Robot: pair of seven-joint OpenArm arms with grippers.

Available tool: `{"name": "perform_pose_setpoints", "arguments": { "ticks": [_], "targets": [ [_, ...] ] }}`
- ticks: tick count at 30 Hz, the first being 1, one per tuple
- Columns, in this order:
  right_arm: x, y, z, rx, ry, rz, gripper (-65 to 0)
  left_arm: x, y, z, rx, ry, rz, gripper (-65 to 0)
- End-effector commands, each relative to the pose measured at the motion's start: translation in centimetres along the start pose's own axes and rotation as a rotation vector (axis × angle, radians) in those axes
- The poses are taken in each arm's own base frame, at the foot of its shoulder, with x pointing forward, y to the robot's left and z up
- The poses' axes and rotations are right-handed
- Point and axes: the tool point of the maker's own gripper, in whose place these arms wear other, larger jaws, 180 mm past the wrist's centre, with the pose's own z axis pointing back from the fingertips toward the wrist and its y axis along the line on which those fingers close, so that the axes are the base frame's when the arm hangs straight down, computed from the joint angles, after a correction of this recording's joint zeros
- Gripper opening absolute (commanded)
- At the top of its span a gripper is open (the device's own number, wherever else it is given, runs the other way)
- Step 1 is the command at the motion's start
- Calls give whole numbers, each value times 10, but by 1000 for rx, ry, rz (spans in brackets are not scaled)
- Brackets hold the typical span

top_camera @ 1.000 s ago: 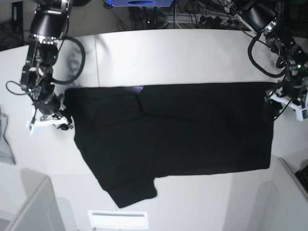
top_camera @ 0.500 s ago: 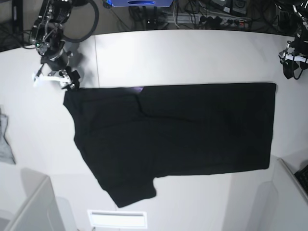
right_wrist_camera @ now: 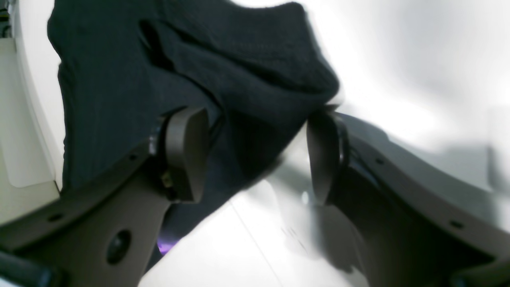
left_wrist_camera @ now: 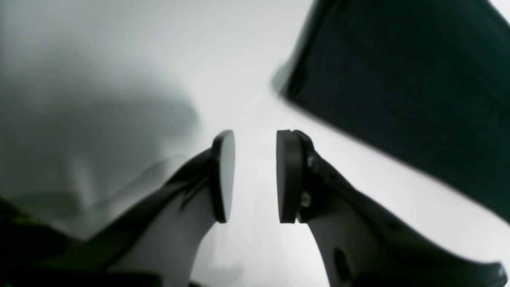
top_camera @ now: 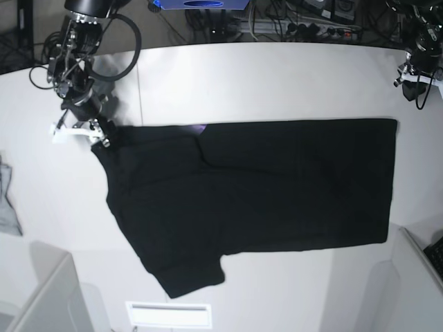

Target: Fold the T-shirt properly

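Spread flat across the white table, plain black side up: the T-shirt, one sleeve trailing toward the near edge, straight hem off to the base view's right. Peeking out at the far edge, near the collar, a tiny purple patch. Over at the base view's left margin, a small grey cloth, well apart from the shirt. Further back, at the shirt's far-left corner, the right gripper, low over the table. Up close from the right wrist: jaws spread wide, a bunched fold of black fabric lying between and past the two pads, the right-hand pad just touching the cloth's edge, the other pad apart from it, nothing clamped. Farthest off, at the base view's top right corner, the left gripper, lifted well clear of the shirt. From the left wrist: pads drawn to a narrow gap, only bare white table showing through, a dark corner of the shirt off to the upper right, not touching.
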Motion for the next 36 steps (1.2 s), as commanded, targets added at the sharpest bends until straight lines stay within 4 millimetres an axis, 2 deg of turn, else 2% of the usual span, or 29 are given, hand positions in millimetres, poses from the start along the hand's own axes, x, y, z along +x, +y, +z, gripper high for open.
{"name": "perform_pose_setpoints", "arguments": {
  "ticks": [1, 5, 7, 11, 13, 15, 19, 26, 33, 35, 36],
  "targets": [
    [-8, -13, 0, -52, 33, 9, -279, 12, 1, 2, -7, -40, -8, -484],
    [-6, -17, -3, -80, 28, 40, -282, 6, 4, -1, -6, -25, 12, -459],
    [-6, -17, -3, -80, 26, 42, -282, 7, 4, -2, -6, -27, 12, -377],
    [-6, -18, -3, -82, 27, 42, -282, 13, -2, -7, -20, -45, 21, -166],
    [-7, -18, -3, -82, 29, 41, -282, 13, -4, -12, -28, -42, 38, -100],
    [-7, -18, -3, -82, 29, 41, -282, 12, -11, -24, -51, -35, 65, -66],
    [-7, -18, -3, -82, 29, 41, -282, 7, -24, -47, -99, 4, 90, -63],
    [-8, -20, -2, -87, 30, 42, -282, 6, -40, -77, -140, 39, 130, -63],
    [-6, -19, -3, -86, 27, 43, -284, 11, -41, -90, -85, 62, 69, -66],
    [-6, -18, -3, -84, 26, 43, -291, 11, -41, -90, -87, 64, 70, -102],
    [-6, -19, -3, -85, 27, 43, -309, 11, -41, -90, -87, 64, 70, -140]
  ]
}}
